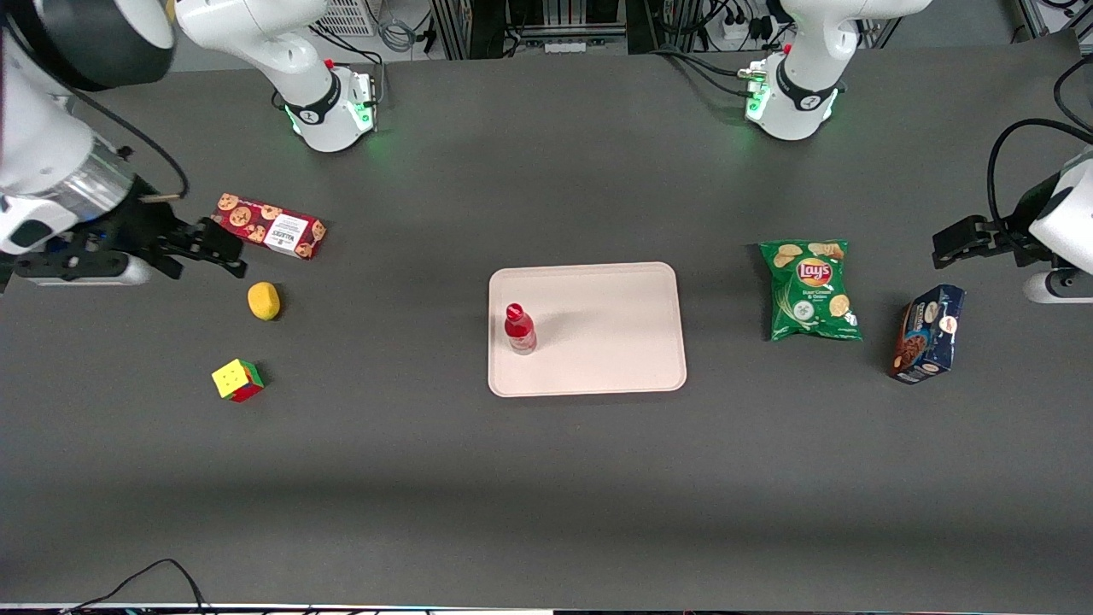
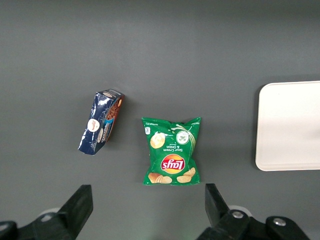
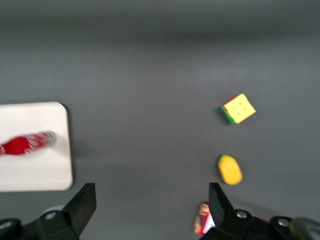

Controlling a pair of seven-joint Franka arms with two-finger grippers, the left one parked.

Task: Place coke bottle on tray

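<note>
The coke bottle [image 1: 519, 328] stands upright on the tray [image 1: 615, 359], near its edge toward the working arm; small, light and rigid, likely tippy, best gripped mid-body; the tool [image 1: 229, 254], fingers apart and empty, hangs beside the cookie box [image 1: 270, 225].

Robotics lab, from my remote seat.
I see arm bases [image 1: 329, 107] bolted to a dark counter [image 1: 546, 478], cables and equipment racks [image 1: 546, 21] alongside.

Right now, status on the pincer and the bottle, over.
Pincer open, empty, up over the table's working-arm end, beside the cookie box. Bottle upright on tray. Nothing in the way.
</note>
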